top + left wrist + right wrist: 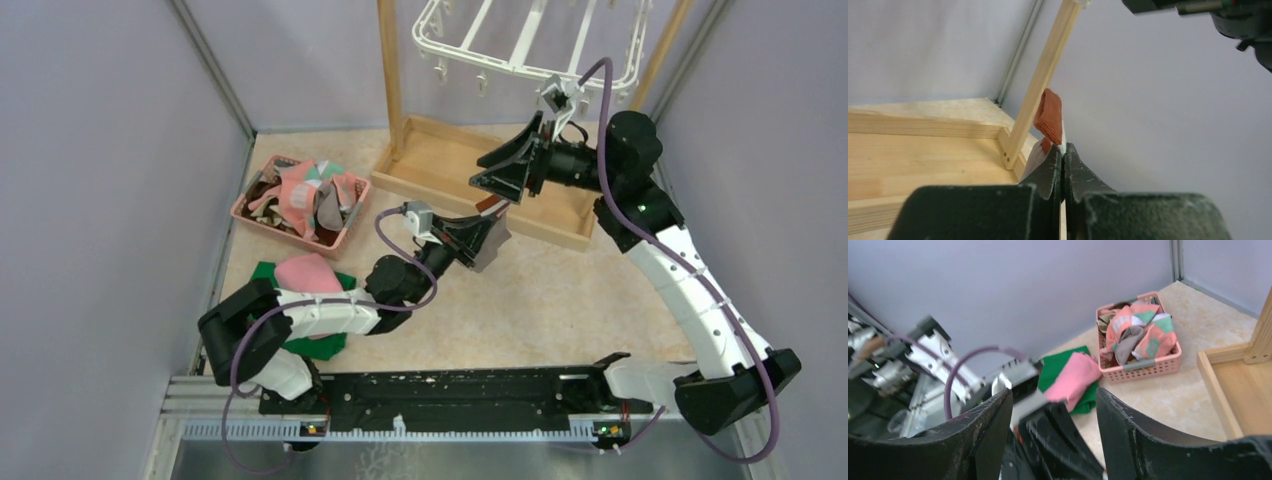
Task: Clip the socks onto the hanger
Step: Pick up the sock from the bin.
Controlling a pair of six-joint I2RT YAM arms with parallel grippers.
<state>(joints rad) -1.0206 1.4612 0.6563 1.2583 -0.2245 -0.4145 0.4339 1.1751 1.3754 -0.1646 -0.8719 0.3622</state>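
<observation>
The left hand (1064, 150) is closed tight on a sock (1050, 116). The sock's red cuff stands up above the fingertips, near a post of the wooden stand (1043, 82). The right hand (497, 178) is wide open and holds nothing. It is just beside the left one, over the stand's base. The hanger (520, 45) hangs higher, behind both. Bare tabletop (560, 300) lies before the stand. By the left wall a pink basket (285, 230) holds the other socks (310, 195).
</observation>
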